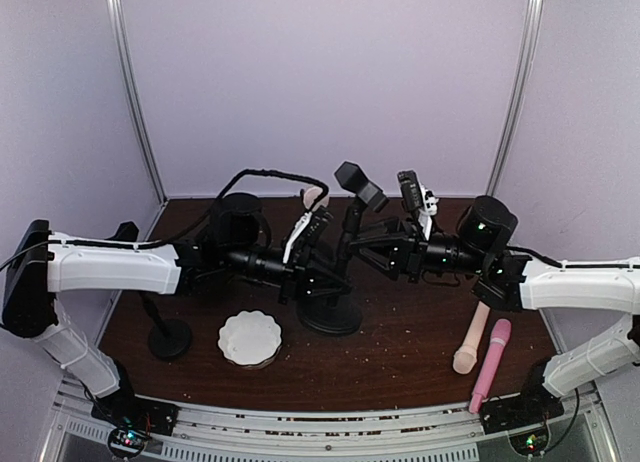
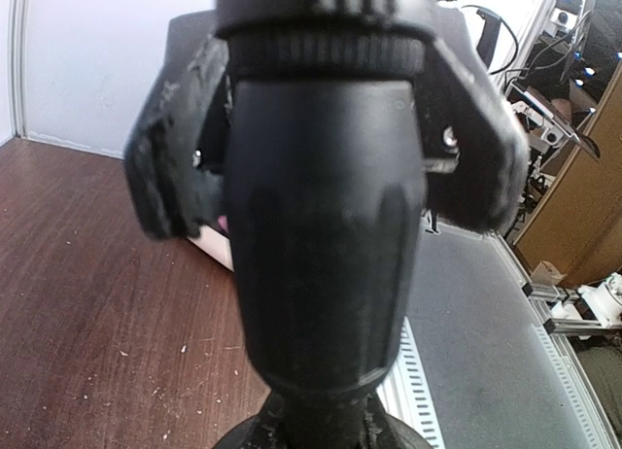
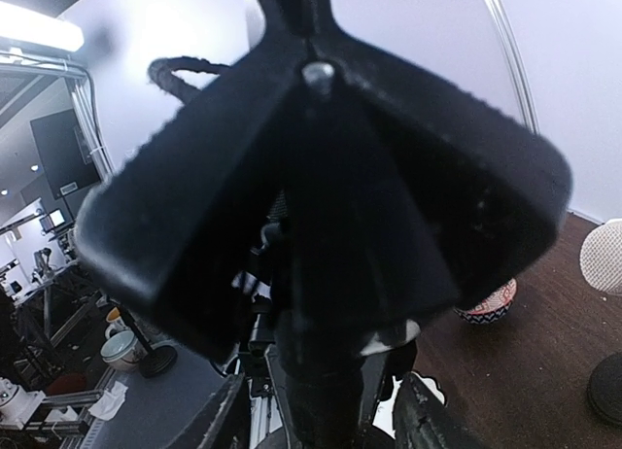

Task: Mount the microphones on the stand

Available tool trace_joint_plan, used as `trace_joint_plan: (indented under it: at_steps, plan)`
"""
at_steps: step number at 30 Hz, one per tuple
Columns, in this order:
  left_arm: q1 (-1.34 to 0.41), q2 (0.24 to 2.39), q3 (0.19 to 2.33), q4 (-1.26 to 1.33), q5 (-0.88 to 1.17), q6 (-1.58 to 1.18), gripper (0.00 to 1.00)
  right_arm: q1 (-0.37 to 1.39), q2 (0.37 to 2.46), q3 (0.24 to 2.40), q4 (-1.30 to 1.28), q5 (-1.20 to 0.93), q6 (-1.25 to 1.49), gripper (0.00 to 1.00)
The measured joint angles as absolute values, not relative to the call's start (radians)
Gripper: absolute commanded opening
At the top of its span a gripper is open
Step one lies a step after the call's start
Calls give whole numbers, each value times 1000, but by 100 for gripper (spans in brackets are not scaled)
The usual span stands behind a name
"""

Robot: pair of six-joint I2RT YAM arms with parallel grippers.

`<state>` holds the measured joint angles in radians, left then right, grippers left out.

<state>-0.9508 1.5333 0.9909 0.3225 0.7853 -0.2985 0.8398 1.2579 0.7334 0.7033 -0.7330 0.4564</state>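
Left hand (image 1: 316, 273) clamped shut on stand (image 1: 331, 318) post; right hand (image 1: 366, 254) part open, straddling the post from the other side. Cream microphone (image 1: 470, 342) and pink microphone (image 1: 491, 366) lie side by side on table (image 1: 400, 347), well right of both hands.

On the table (image 1: 400, 357), the main stand (image 1: 332, 312) sits at centre with its pole rising to a clip (image 1: 360, 187). The left gripper (image 1: 336, 274) meets the pole from the left with a finger on either side, and the right gripper (image 1: 362, 247) meets it from the right, slightly higher. Left of the main stand and nearer the front edge lies a dish (image 1: 250, 338), with a smaller stand (image 1: 168, 338) left of that. The head of one microphone (image 1: 313, 196) shows behind the left arm, just left of the pole. Far right, two more lie side by side on the tabletop under the right arm: the inner microphone (image 1: 470, 338), and just right of it, nearer the front, the outer microphone (image 1: 490, 366).
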Motion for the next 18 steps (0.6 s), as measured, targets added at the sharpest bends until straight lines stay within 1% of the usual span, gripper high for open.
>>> trace_joint_plan:
  at_steps: [2,7,9,11,13,18]
  plan:
    - [-951,1537,997,320,785,-299,0,845,1259,735,692,-732,451,44]
    - [-952,1544,1008,312,786,-298,0,854,1261,747,664,-729,435,26]
    - [-956,1546,1008,310,785,-298,0,853,1262,748,658,-725,433,17]
    - [-957,1548,1008,305,786,-298,0,853,1262,748,651,-722,426,10]
    - [-957,1548,1009,297,781,-298,0,853,1262,748,641,-711,415,0]
    - [-969,1547,1022,250,671,-273,0,867,1235,748,571,-627,364,0]
